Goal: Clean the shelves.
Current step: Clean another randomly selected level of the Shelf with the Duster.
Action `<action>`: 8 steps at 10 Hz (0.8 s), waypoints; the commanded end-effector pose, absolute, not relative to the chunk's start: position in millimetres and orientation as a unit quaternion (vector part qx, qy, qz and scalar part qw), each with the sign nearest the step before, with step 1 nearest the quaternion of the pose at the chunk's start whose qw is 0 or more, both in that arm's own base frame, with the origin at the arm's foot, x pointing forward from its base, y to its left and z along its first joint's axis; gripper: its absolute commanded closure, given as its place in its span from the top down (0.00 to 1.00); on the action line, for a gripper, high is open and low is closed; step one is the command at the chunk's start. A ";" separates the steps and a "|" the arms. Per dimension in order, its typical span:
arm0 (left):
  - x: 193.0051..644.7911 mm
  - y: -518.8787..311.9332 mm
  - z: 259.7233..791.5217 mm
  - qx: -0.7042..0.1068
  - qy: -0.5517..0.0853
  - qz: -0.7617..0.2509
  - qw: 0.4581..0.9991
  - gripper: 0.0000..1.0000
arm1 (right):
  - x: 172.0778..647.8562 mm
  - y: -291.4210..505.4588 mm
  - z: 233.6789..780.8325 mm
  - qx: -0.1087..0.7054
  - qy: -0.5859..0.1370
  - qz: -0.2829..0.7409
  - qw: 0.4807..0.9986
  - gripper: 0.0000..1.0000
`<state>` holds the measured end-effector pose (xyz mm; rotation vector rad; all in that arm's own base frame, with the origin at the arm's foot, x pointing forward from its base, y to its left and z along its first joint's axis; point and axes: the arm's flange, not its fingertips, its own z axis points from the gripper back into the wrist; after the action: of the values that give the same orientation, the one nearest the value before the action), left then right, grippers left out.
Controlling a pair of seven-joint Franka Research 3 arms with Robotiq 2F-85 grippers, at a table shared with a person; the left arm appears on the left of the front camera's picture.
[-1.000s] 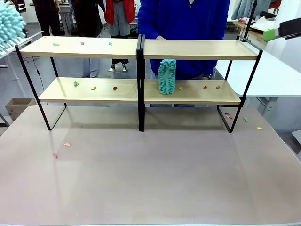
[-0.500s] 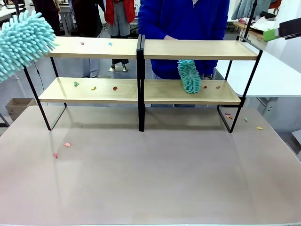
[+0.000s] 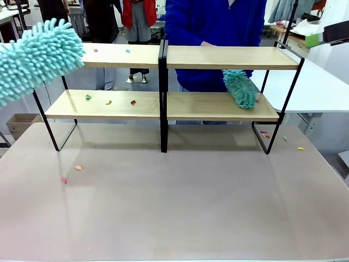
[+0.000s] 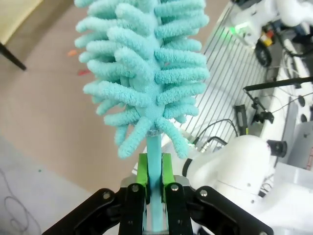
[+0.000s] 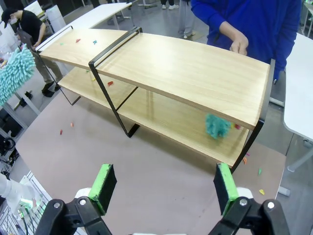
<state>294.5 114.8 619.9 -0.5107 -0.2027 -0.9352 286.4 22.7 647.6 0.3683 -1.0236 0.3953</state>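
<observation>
The shelves (image 3: 218,57) stand across the far half of the table, with two light wooden tiers in a black frame. My left gripper (image 4: 154,171) is shut on the teal handle of a fluffy teal duster (image 4: 146,63). That duster's head (image 3: 38,54) hangs at the upper left shelf's left end. Small coloured scraps (image 3: 108,102) lie on both left boards. A person in blue holds a second teal duster (image 3: 240,88) on the lower right board. My right gripper (image 5: 165,182) is open, high above the table in front of the shelves (image 5: 186,68).
Loose scraps lie on the tabletop at the left (image 3: 77,167) and by the shelves' right foot (image 3: 300,148). The person's hand (image 5: 239,46) rests on the upper right board. A white table (image 3: 316,87) stands to the right.
My duster has swung right, from the picture's left edge to the upper left shelf's end. The person's duster has swept right along the lower right board, and some scraps there are still in sight.
</observation>
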 end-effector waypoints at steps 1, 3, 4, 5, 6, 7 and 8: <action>298.9 83.4 679.5 -0.209 -0.051 -0.422 0.881 0.12 | 286.4 21.9 647.9 0.177 -0.484 0.186 0.837 1.00; 327.8 37.0 751.3 -0.162 0.020 -0.409 0.898 0.12 | 286.4 21.9 647.9 0.177 -0.484 0.186 0.837 1.00; 341.9 8.8 776.7 -0.145 0.034 -0.402 0.903 0.12 | 286.4 21.9 647.9 0.177 -0.484 0.186 0.837 1.00; 358.3 -20.6 797.5 -0.133 0.038 -0.403 0.905 0.12 | 286.4 21.9 647.9 0.177 -0.484 0.186 0.837 1.00; 373.7 -49.6 811.1 -0.109 0.018 -0.371 0.922 0.12 | 286.4 21.9 647.9 0.177 -0.484 0.186 0.837 1.00; 392.8 -77.4 818.1 -0.105 0.006 -0.357 0.928 0.12 | 286.4 21.9 647.9 0.177 -0.484 0.186 0.837 1.00; 407.5 -92.8 816.7 -0.137 -0.028 -0.359 0.923 0.12 | 286.4 21.9 647.9 0.177 -0.484 0.186 0.837 1.00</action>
<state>393.3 -88.6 802.0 -0.2477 -0.0102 -0.7616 286.4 22.7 647.7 0.3684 -1.0239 0.3953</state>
